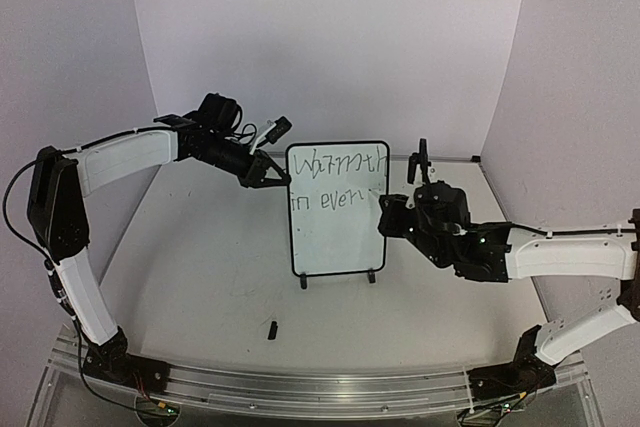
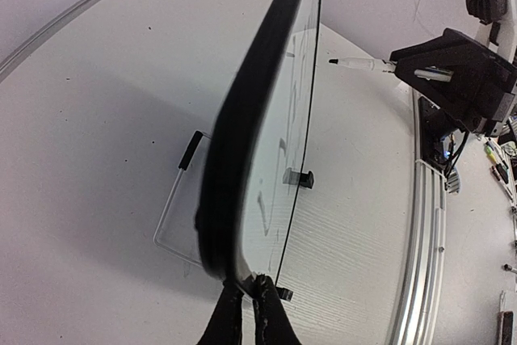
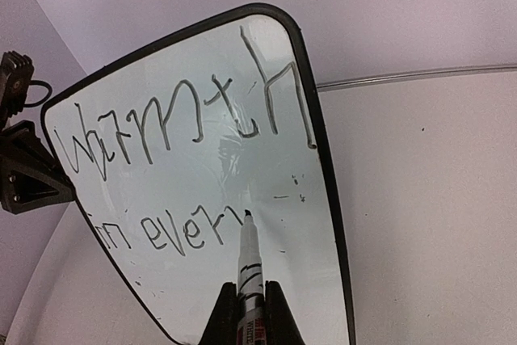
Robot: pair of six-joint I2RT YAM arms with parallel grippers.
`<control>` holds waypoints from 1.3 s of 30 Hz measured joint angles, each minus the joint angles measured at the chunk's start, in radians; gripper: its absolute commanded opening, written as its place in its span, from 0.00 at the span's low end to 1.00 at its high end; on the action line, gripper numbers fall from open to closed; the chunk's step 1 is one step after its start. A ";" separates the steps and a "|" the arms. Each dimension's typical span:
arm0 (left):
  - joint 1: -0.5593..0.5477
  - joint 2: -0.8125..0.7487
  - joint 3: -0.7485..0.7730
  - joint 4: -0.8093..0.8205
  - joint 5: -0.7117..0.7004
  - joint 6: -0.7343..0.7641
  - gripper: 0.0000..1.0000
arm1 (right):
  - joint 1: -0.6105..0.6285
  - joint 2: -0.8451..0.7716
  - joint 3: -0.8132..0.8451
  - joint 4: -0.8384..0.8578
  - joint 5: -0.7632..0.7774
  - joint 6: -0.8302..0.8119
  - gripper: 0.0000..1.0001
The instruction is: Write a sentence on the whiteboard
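Squarely on the pale matte table (image 1: 200, 277), walled by lilac panels (image 1: 330, 37), stands the small black-framed glossy whiteboard (image 1: 340, 237). Its dark handwritten sentence (image 3: 170, 131) reads "Warmth in ever". The left gripper (image 2: 246, 300) pinches the whiteboard's left edge; the right gripper (image 3: 250, 303) clamps a white marker (image 3: 249, 252), tip just after "ever".

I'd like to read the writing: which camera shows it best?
The right wrist view: the writing fills it, reading "Warmth in ever". The top view shows it small; the left wrist view sees the whiteboard edge-on.
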 measured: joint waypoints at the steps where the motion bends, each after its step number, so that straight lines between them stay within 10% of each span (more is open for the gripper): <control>1: 0.000 0.000 0.000 0.000 0.000 0.000 0.00 | 0.000 0.001 0.000 0.000 0.004 -0.005 0.00; 39: 0.000 0.000 0.000 0.000 0.000 -0.001 0.00 | -0.013 0.074 0.036 -0.030 -0.022 0.003 0.00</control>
